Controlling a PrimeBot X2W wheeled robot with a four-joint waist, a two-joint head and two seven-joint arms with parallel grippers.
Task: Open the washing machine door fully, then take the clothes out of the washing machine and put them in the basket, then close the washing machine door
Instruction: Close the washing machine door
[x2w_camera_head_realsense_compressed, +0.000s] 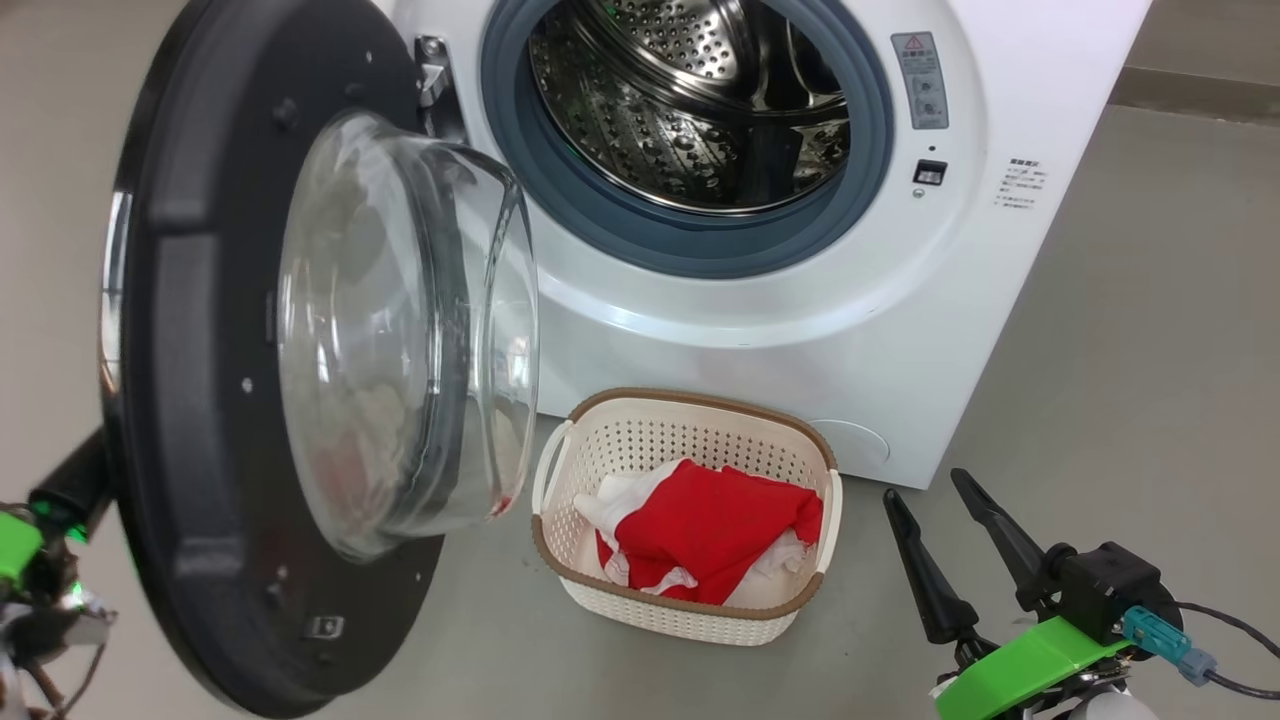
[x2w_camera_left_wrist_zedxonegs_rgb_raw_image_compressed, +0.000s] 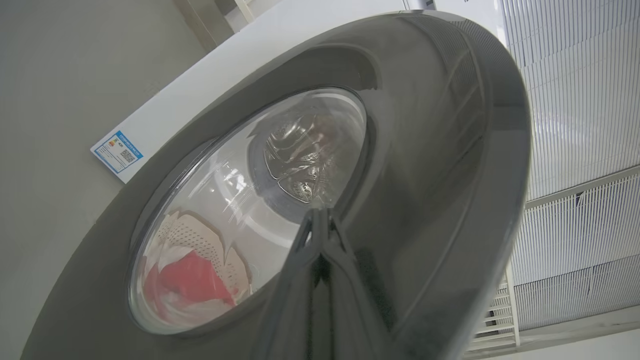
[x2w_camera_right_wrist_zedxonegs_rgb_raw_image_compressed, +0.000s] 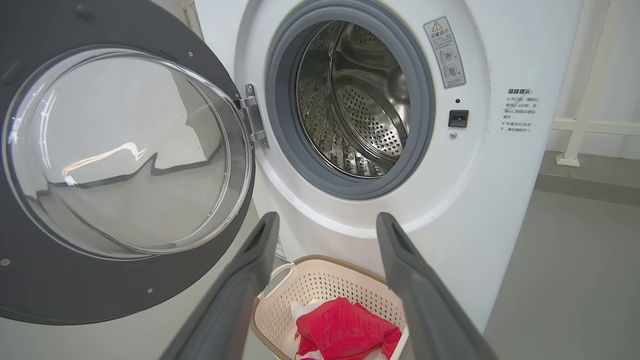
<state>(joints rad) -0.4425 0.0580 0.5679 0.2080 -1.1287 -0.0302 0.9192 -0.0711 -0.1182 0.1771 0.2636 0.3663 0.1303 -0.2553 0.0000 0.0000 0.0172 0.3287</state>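
Head view: taken from high up, faced forward and down at the front of the washing machine (x2w_camera_head_realsense_compressed: 780, 330); the open door (x2w_camera_head_realsense_compressed: 190, 400) is caught close at the left, the basket (x2w_camera_head_realsense_compressed: 690, 610) on the floor (x2w_camera_head_realsense_compressed: 1150, 350) below centre. Left wrist view: set very near the door's outer face, tilted upward along it; the basket is seen through the glass (x2w_camera_left_wrist_zedxonegs_rgb_raw_image_compressed: 225, 225). Right wrist view: held low and farther back, faced about level into the drum (x2w_camera_right_wrist_zedxonegs_rgb_raw_image_compressed: 360, 100). Door, washing machine and basket are shared by all three views.
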